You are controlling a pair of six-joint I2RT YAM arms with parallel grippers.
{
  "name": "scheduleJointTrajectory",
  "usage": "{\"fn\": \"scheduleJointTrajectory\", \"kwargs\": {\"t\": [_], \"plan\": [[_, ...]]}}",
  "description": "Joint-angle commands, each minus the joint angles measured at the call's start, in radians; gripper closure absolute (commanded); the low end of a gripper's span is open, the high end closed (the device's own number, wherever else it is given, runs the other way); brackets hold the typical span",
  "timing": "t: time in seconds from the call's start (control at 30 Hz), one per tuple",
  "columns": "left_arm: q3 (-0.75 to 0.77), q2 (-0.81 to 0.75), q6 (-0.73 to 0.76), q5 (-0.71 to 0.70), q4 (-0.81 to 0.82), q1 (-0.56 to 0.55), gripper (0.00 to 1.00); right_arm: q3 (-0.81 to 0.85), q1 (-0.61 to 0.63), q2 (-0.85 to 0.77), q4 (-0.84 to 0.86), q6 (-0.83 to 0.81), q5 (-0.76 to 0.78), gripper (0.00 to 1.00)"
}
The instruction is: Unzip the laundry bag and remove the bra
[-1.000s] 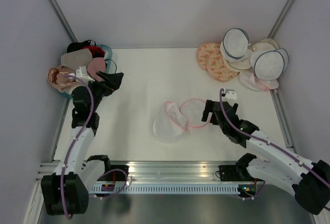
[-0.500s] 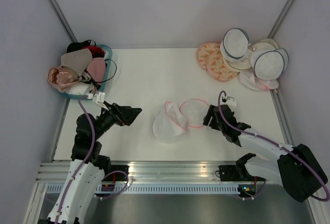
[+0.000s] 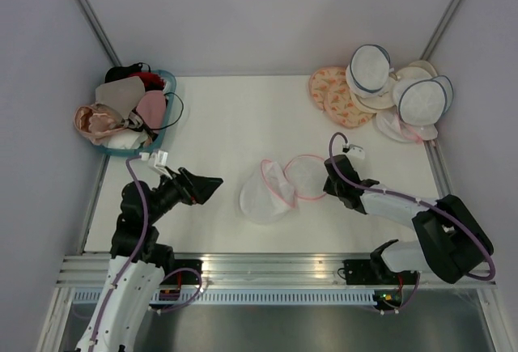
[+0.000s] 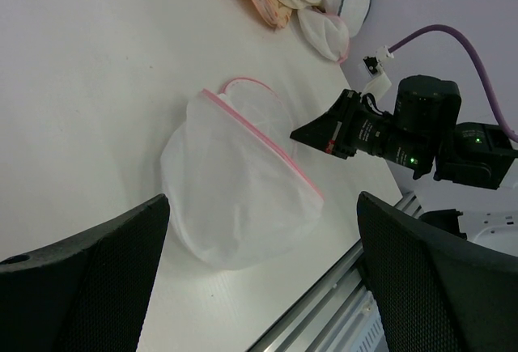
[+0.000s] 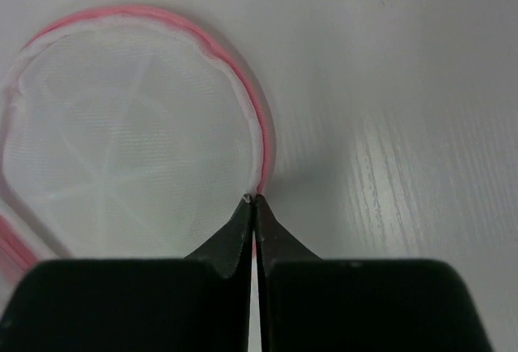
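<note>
The laundry bag (image 3: 265, 194) lies unzipped mid-table, its two white mesh halves with pink rims spread apart. It also shows as a slack dome (image 4: 235, 182) in the left wrist view and as a flat round half (image 5: 129, 142) in the right wrist view. My right gripper (image 3: 328, 176) is shut on the pink rim (image 5: 261, 125) at the bag's right edge, its tips (image 5: 252, 200) pinched together. My left gripper (image 3: 212, 185) hovers open to the left of the bag, with nothing between its fingers (image 4: 121, 271). A taupe bra (image 3: 120, 93) rests on top of the pile in the blue basket.
The blue basket (image 3: 167, 109) at the back left holds several other bras. A heap of other round wash bags (image 3: 396, 97) and orange-patterned discs (image 3: 332, 93) lies at the back right. The metal rail (image 3: 267, 267) runs along the near edge.
My left arm has swung from the basket down towards the bag, still open. My right gripper has come down to the bag's right rim and shut on it.
</note>
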Motion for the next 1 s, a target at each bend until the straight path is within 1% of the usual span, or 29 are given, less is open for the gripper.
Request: {"fn": "scheduleJointTrajectory", "kwargs": {"t": [0.0, 0.07, 0.1, 0.17, 0.2, 0.23, 0.27, 0.3, 0.33, 0.43, 0.5, 0.53, 0.57, 0.63, 0.67, 0.7, 0.73, 0.77, 0.8, 0.83, 0.87, 0.9, 0.93, 0.97], "plan": [[0.026, -0.026, 0.038, 0.022, -0.033, -0.003, 0.0, 0.04, -0.003, 0.034, -0.06, 0.027, 0.079, 1.0], [0.027, -0.031, 0.04, 0.028, -0.044, -0.003, 0.0, 0.051, -0.003, 0.028, -0.079, 0.041, 0.111, 1.0], [0.029, -0.035, 0.042, 0.031, -0.056, -0.003, 0.0, 0.056, -0.003, 0.019, -0.108, 0.061, 0.159, 1.0], [0.037, -0.042, 0.046, 0.033, -0.073, -0.003, 0.0, 0.072, -0.003, -0.039, -0.143, 0.075, 0.214, 1.0], [0.04, -0.045, 0.048, 0.031, -0.079, -0.003, 0.01, 0.085, -0.003, -0.064, -0.204, 0.081, 0.305, 1.0], [0.044, -0.054, 0.048, 0.031, -0.088, -0.003, 0.0, 0.118, -0.003, -0.11, -0.234, 0.084, 0.344, 1.0], [0.046, -0.058, 0.049, 0.034, -0.093, -0.003, 0.0, 0.138, -0.003, -0.133, -0.263, 0.078, 0.393, 1.0], [0.046, -0.062, 0.051, 0.033, -0.095, -0.003, 0.0, 0.163, -0.003, -0.15, -0.327, 0.074, 0.441, 1.0], [0.044, -0.066, 0.051, 0.034, -0.101, -0.003, 0.0, 0.215, -0.003, -0.18, -0.356, 0.054, 0.523, 0.99], [0.041, -0.078, 0.048, 0.028, -0.107, -0.003, 0.0, 0.317, -0.003, -0.208, -0.442, 0.006, 0.639, 1.0], [0.038, -0.08, 0.042, 0.026, -0.11, -0.003, 0.0, 0.368, -0.002, -0.207, -0.5, -0.045, 0.683, 1.0], [0.037, -0.083, 0.039, 0.026, -0.113, -0.003, 0.0, 0.414, -0.002, -0.196, -0.517, -0.057, 0.722, 1.0], [0.035, -0.085, 0.037, 0.026, -0.114, -0.003, 0.0, 0.433, -0.002, -0.187, -0.518, -0.127, 0.716, 1.0], [0.031, -0.088, 0.034, 0.025, -0.116, -0.003, 0.0, 0.491, 0.0, -0.143, -0.533, -0.189, 0.687, 0.99], [0.032, -0.092, 0.034, 0.023, -0.119, -0.003, 0.0, 0.508, 0.01, -0.12, -0.55, -0.245, 0.671, 0.99], [0.031, -0.092, 0.032, 0.023, -0.125, -0.003, 0.0, 0.54, 0.03, -0.092, -0.57, -0.253, 0.691, 1.0], [0.029, -0.095, 0.029, 0.022, -0.127, -0.003, 0.0, 0.556, 0.053, -0.028, -0.59, -0.264, 0.731, 1.0], [0.026, -0.103, 0.026, 0.016, -0.128, -0.003, 0.0, 0.566, 0.123, 0.009, -0.606, -0.267, 0.818, 1.0], [0.021, -0.108, 0.023, 0.014, -0.13, -0.003, 0.0, 0.582, 0.164, 0.044, -0.622, -0.304, 0.861, 1.0], [0.02, -0.111, 0.022, 0.016, -0.134, -0.003, 0.0, 0.592, 0.203, 0.121, -0.633, -0.316, 0.886, 1.0], [0.015, -0.121, 0.022, 0.013, -0.141, -0.003, 0.0, 0.618, 0.275, 0.159, -0.662, -0.324, 0.924, 1.0], [0.012, -0.127, 0.023, 0.01, -0.145, -0.003, 0.0, 0.629, 0.311, 0.196, -0.672, -0.341, 0.932, 0.99], [0.009, -0.132, 0.023, -0.001, -0.153, -0.003, 0.0, 0.637, 0.38, 0.265, -0.673, -0.362, 0.931, 1.0], [0.008, -0.135, 0.023, -0.001, -0.157, -0.003, 0.0, 0.637, 0.412, 0.293, -0.636, -0.388, 0.932, 0.99]]}}
